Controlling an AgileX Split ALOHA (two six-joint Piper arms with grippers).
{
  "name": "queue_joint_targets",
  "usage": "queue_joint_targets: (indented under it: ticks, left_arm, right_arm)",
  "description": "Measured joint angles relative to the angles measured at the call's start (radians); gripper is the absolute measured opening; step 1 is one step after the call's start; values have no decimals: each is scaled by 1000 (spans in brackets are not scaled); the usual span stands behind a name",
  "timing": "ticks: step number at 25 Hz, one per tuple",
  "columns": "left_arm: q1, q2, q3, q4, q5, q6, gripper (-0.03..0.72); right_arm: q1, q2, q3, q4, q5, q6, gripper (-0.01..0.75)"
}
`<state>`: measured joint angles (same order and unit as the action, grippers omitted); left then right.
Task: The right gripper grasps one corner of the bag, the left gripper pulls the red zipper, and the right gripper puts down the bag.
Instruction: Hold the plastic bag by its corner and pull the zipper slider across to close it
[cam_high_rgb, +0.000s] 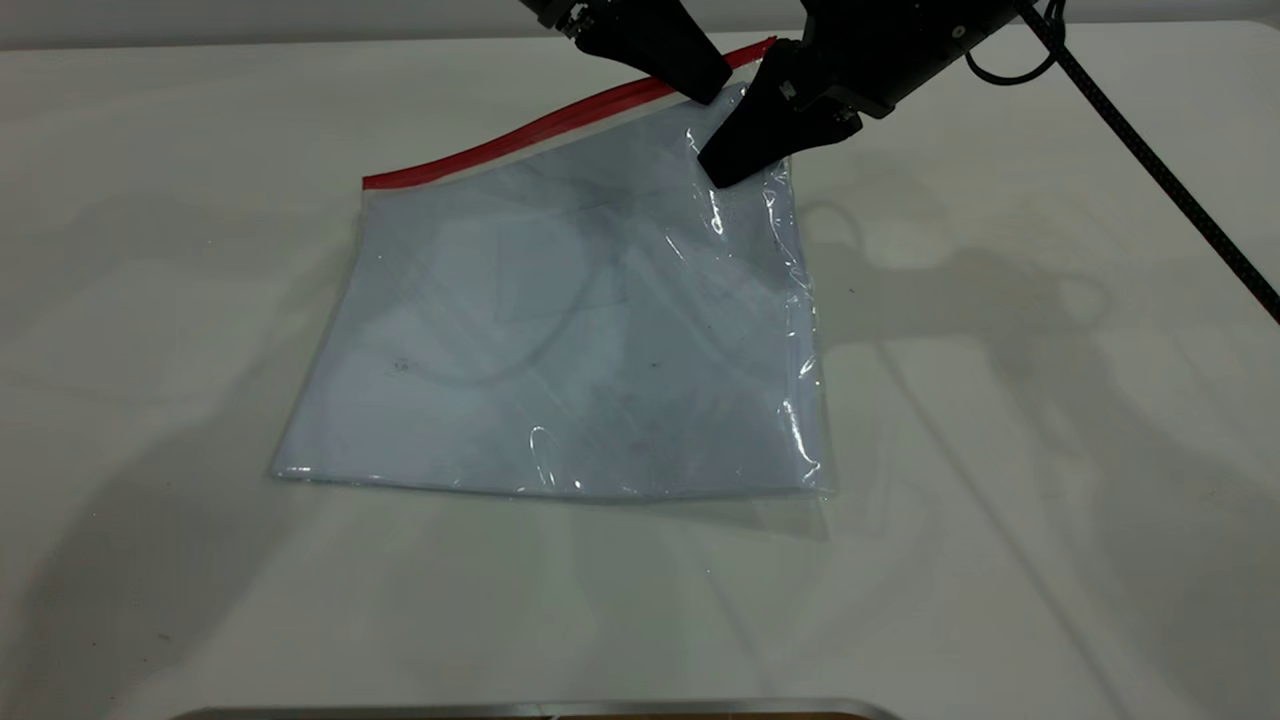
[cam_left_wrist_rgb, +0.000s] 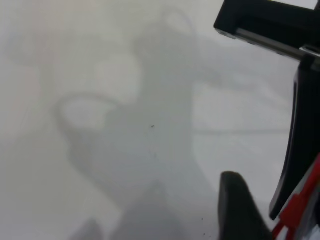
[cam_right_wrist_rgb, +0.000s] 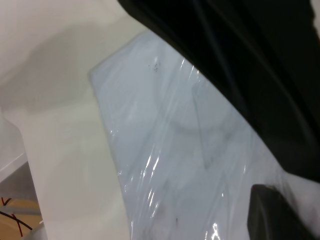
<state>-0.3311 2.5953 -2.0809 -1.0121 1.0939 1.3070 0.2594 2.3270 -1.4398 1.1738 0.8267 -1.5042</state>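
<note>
The bag (cam_high_rgb: 560, 330) is a clear pouch with a pale bluish inside, lying on the white table. Its far right end is lifted. The red zipper (cam_high_rgb: 520, 135) runs along its far long edge. My right gripper (cam_high_rgb: 725, 165) is shut on the bag at the far right corner; in the right wrist view the plastic (cam_right_wrist_rgb: 175, 150) passes between its fingers (cam_right_wrist_rgb: 275, 215). My left gripper (cam_high_rgb: 705, 85) is at the zipper's far right end, touching the strip. In the left wrist view its fingers (cam_left_wrist_rgb: 240, 210) stand apart, with the red slider tab (cam_left_wrist_rgb: 297, 202) just beside one finger.
A black cable (cam_high_rgb: 1150, 160) slants down across the right side of the table. A metal edge (cam_high_rgb: 540, 710) lies along the front of the table. The right wrist view shows the table's edge with wires (cam_right_wrist_rgb: 10, 215) below it.
</note>
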Motion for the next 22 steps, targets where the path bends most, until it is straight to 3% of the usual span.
queue_joint_targets:
  ticks: [7, 10, 22]
  left_arm:
    - [-2, 0, 0, -4, 2, -1, 177]
    - [-2, 0, 0, -12, 2, 0, 111]
    - [16, 0, 0, -32, 15, 18, 88]
  right_arm:
    - [-4, 0, 0, 0, -2, 0, 35]
    - [-14, 0, 0, -1, 8, 0, 35]
    - [-23, 0, -1, 30, 29, -42, 35]
